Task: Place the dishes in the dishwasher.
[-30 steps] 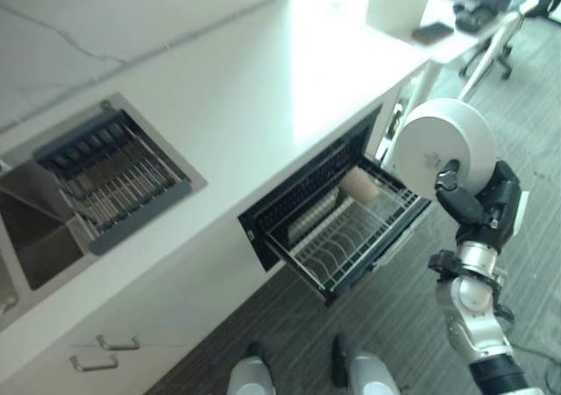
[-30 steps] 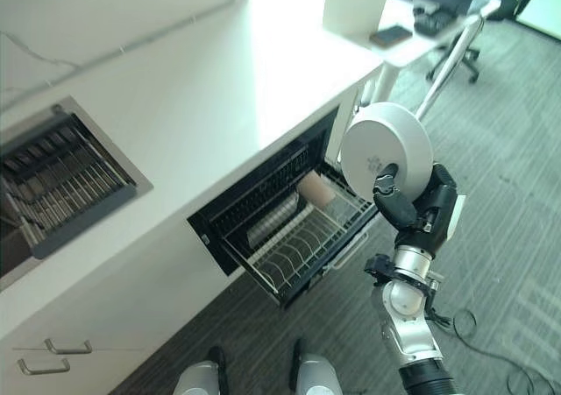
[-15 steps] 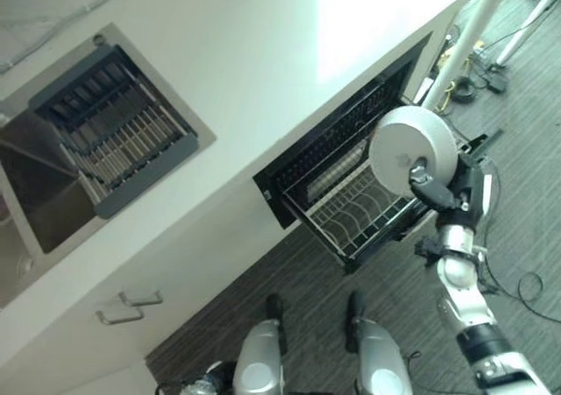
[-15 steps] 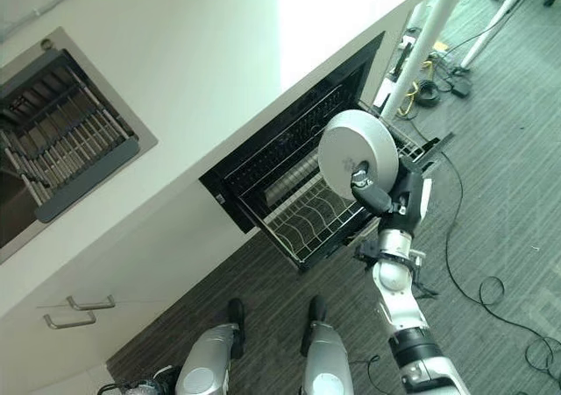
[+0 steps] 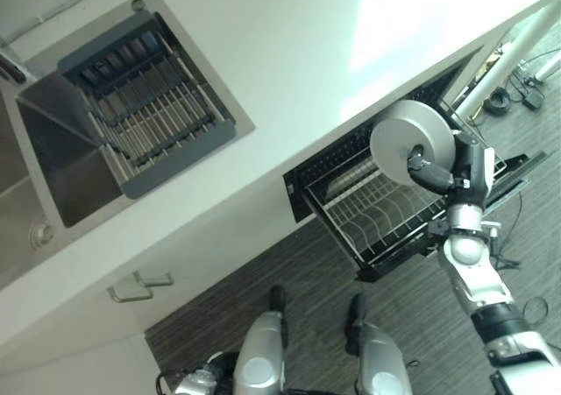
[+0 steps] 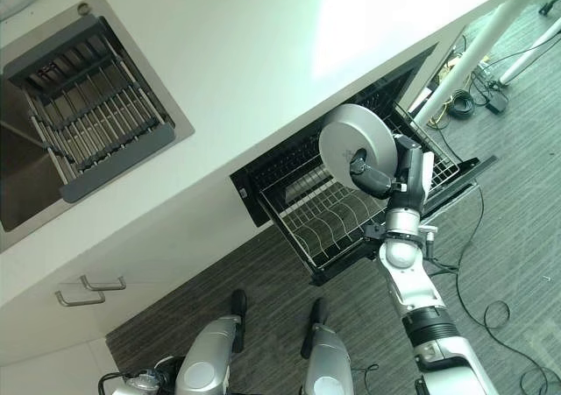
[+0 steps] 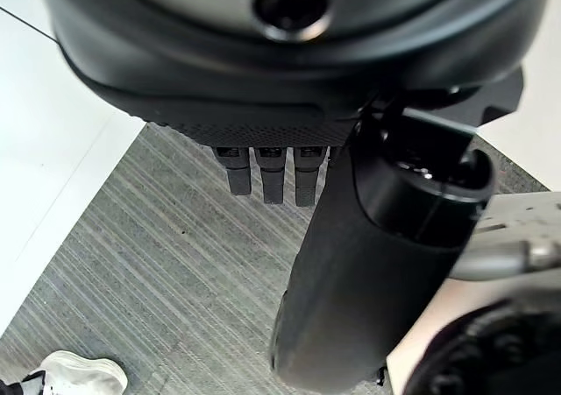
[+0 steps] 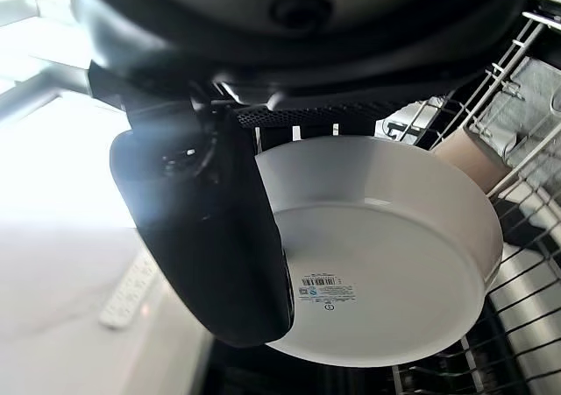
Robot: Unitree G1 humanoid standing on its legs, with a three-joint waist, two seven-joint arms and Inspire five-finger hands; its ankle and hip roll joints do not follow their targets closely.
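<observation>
Right hand (image 6: 390, 174) pinches the white plate (image 6: 351, 143) on edge above the pulled-out dishwasher rack (image 6: 329, 224). Advise lowering it upright between the wire tines before release.

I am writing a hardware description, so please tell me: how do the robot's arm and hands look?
The right arm is silver-grey, built of rounded segments with dark bands at the joints. The right hand is dark, with a thick black thumb. The left hand is likewise dark: a textured palm, a row of blocky fingers and a bulky thumb.
</observation>
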